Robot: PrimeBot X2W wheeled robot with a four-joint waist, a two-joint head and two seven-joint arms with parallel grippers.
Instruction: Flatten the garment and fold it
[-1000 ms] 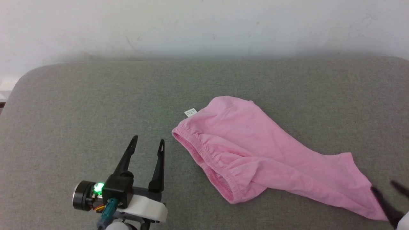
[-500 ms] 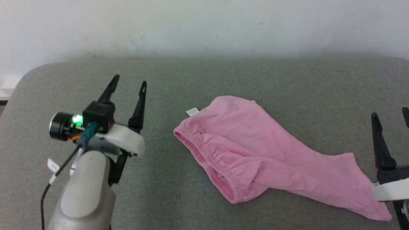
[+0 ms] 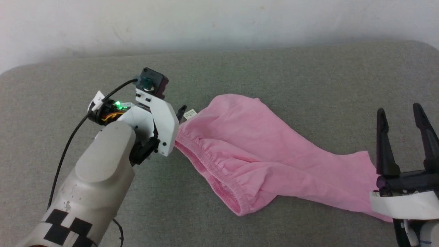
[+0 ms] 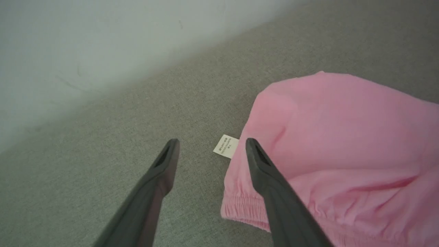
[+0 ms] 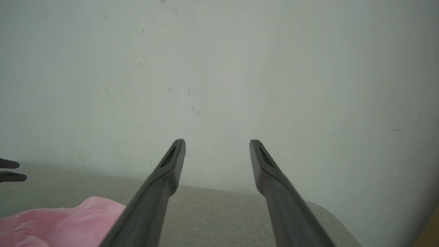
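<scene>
The light pink shorts (image 3: 260, 154) lie wrinkled on the grey padded surface (image 3: 274, 68). Their gathered waistband (image 3: 209, 175) faces left, and one leg trails out to the right. A small white label (image 3: 190, 114) sticks out at the waistband's far corner. My left gripper (image 4: 212, 142) is open and hovers over that corner. The label (image 4: 226, 146) lies between its fingers, and the right finger overlaps the pink cloth (image 4: 343, 137). My right gripper (image 3: 399, 109) is open above the surface, beside the leg's end, and holds nothing. In the right wrist view the right gripper (image 5: 217, 142) points at the wall.
A pale wall (image 3: 219, 20) rises directly behind the grey surface. The surface's rounded corners show at the far left and far right. My left forearm (image 3: 96, 178) reaches in from the lower left. The left gripper's fingertips (image 5: 10, 170) show at the right wrist view's left edge.
My left arm has swung forward and rightwards, from open grey surface to the shorts' label corner. My right gripper has come further into view. The camera has shifted a little; the shorts lie as before.
</scene>
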